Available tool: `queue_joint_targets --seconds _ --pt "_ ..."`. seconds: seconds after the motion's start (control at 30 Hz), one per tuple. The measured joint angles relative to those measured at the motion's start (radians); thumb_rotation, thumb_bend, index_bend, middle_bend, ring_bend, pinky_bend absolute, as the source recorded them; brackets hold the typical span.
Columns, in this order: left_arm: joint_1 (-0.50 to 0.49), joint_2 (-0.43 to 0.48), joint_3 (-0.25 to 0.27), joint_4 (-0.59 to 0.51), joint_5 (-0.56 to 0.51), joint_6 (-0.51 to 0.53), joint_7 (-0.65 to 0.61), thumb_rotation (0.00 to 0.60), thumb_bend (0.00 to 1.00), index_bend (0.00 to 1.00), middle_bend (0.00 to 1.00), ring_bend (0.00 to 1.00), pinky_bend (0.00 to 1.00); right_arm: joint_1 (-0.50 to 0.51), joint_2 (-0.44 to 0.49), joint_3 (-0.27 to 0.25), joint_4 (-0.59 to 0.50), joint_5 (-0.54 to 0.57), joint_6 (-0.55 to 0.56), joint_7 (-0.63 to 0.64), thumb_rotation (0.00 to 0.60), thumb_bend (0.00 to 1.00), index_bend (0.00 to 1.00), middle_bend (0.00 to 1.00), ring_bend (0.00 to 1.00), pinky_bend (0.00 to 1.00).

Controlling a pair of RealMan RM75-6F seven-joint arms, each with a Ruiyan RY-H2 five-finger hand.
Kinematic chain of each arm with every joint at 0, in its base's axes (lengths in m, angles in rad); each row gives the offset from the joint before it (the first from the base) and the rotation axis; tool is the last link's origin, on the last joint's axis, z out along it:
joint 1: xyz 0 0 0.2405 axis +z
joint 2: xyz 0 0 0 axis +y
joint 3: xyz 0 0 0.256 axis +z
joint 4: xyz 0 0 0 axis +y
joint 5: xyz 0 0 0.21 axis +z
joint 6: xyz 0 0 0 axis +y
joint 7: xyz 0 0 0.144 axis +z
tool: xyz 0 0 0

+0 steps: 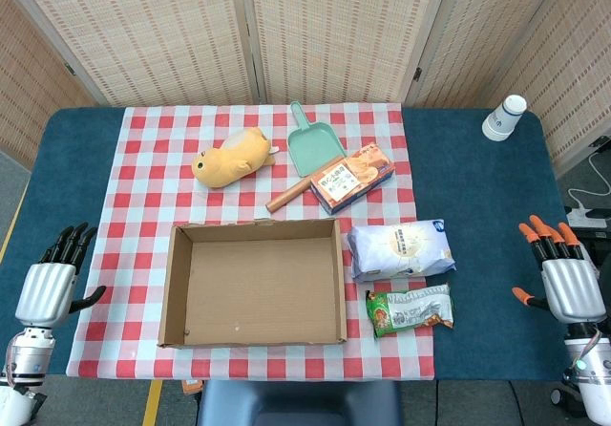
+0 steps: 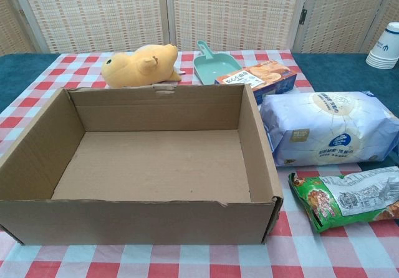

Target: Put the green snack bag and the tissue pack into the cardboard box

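Hands idle: my left hand (image 1: pixel 48 287) and right hand (image 1: pixel 568 278) hover over the table's edges, fingers apart, holding nothing. I see the green snack bag (image 1: pixel 410 309) and tissue pack (image 1: pixel 399 249) lying just right of the empty cardboard box (image 1: pixel 172 283), within my right hand's reach.

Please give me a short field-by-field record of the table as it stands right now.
box: cardboard box, open, nothing inside
tissue pack: tissue pack lies right of the box, on the checked cloth
snack bag: green snack bag lies flat, nearer the robot than the tissue pack
left hand: left hand open, holds nothing, left of the cloth
right hand: right hand open, holds nothing, right of the bag
others: plush toy, dustpan, biscuit box, cup
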Motion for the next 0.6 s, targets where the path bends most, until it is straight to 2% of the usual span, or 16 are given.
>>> queue_joint_targets --seconds 0.6 --pt "-0.009 -0.004 0.005 0.014 0.004 -0.013 -0.011 0.600 0.19 0.07 0.00 0.00 0.23 0.001 0.000 0.002 -0.007 0.004 -0.004 -0.010 0.600 0.00 0.10 0.00 0.00 0.00"
